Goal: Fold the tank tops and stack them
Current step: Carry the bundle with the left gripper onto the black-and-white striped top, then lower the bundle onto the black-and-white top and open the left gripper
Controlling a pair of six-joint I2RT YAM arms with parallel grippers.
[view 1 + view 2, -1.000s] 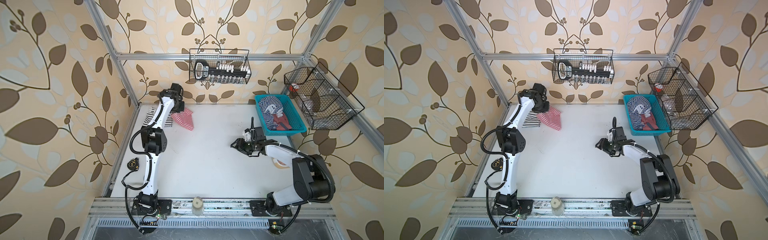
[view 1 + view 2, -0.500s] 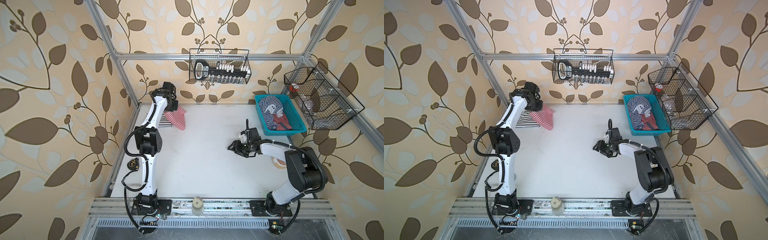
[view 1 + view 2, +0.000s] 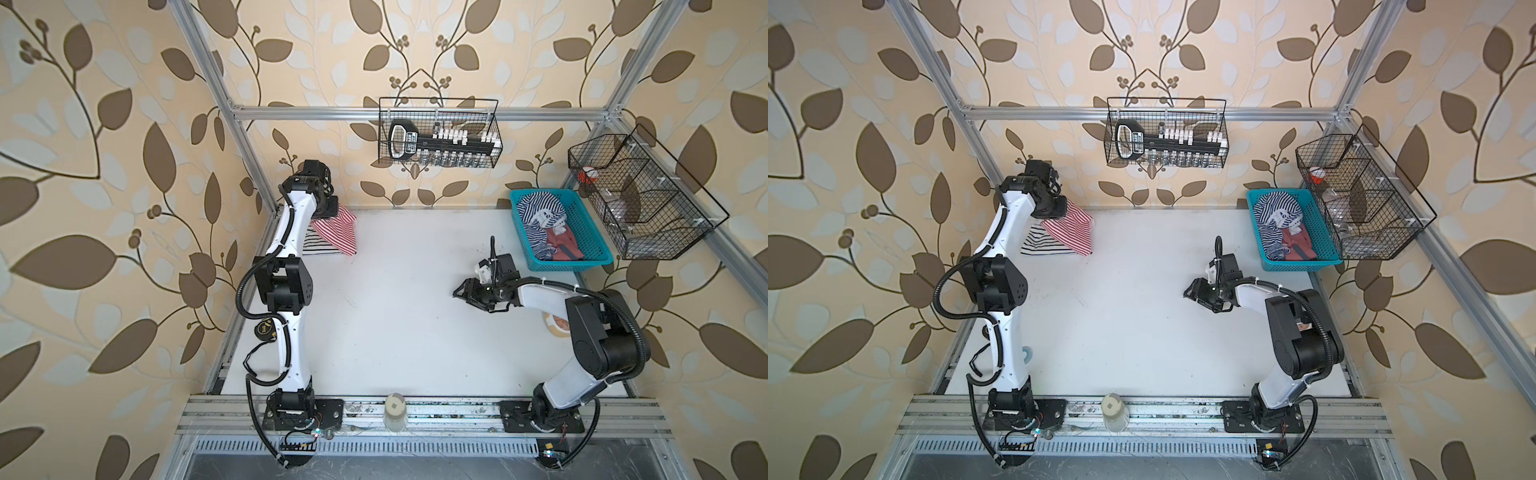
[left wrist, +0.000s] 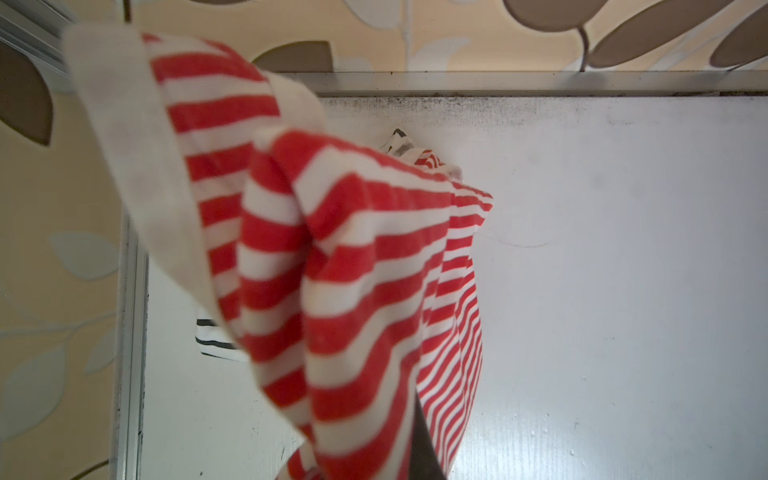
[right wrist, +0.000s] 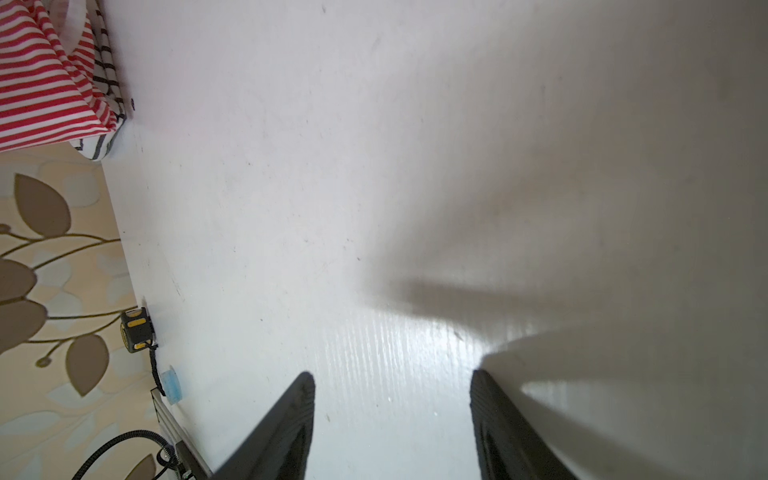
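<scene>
My left gripper (image 3: 329, 206) is shut on the red-striped tank top (image 3: 338, 230), which hangs from it at the far left corner of the table. The cloth's lower part drapes over the black-striped tank top (image 3: 316, 246), which lies flat beneath it. In the left wrist view the red-striped tank top (image 4: 353, 270) fills the middle and hides the jaws, and an edge of the black-striped tank top (image 4: 212, 332) shows behind. My right gripper (image 3: 459, 293) hovers open over bare table on the right. Nothing is between its fingers (image 5: 299, 399).
A blue basket (image 3: 569, 264) with more striped and red clothes stands at the back right. Wire baskets hang on the back wall (image 3: 438, 137) and the right wall (image 3: 648, 199). A tape measure (image 3: 264, 330) lies at the left edge and a bottle (image 3: 395, 409) stands at the front rail.
My left gripper has carried the red-striped tank top leftward toward the corner, over the black-striped one. The right gripper has drifted slightly left, still open.
</scene>
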